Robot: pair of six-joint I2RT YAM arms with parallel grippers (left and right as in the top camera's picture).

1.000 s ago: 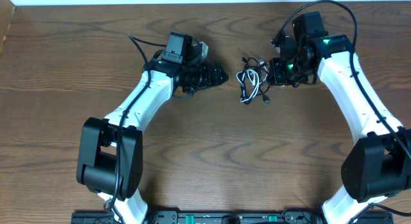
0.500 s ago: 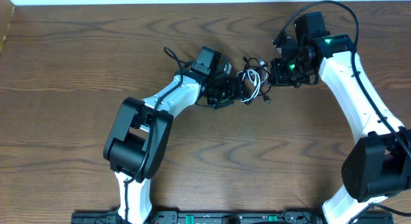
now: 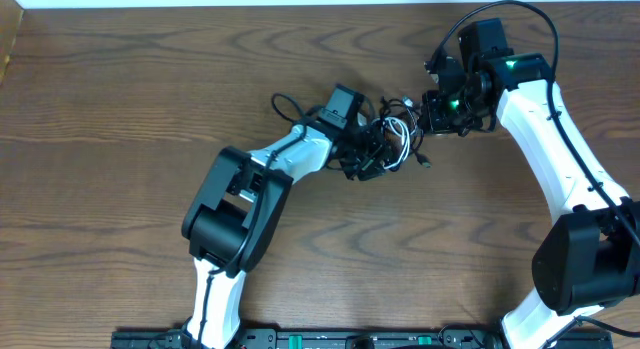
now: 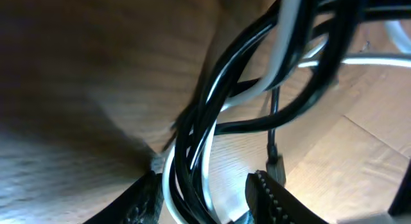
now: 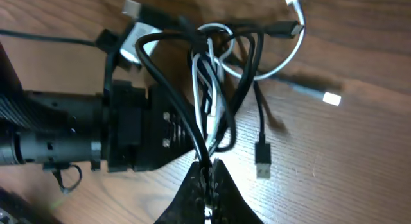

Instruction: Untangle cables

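Observation:
A black cable and a white cable hang knotted in one tangle from my right gripper, over the centre back of the wooden table. In the left wrist view my left gripper stands open around a bundle of black and white strands. Its left finger is against the bundle and a gap shows at its right finger. My right gripper is shut on a black strand at the tangle's right side. A black USB plug and a white plug dangle above the wood.
Bare wooden table surrounds the tangle. The left arm stretches across the table's middle to the tangle. The right arm comes in from the right. Their own thick black wires loop over them. A pale wall edge runs along the back.
The left arm has swung right from the table's middle into the tangle, and its jaws have narrowed around the strands. The right gripper has stayed shut in place.

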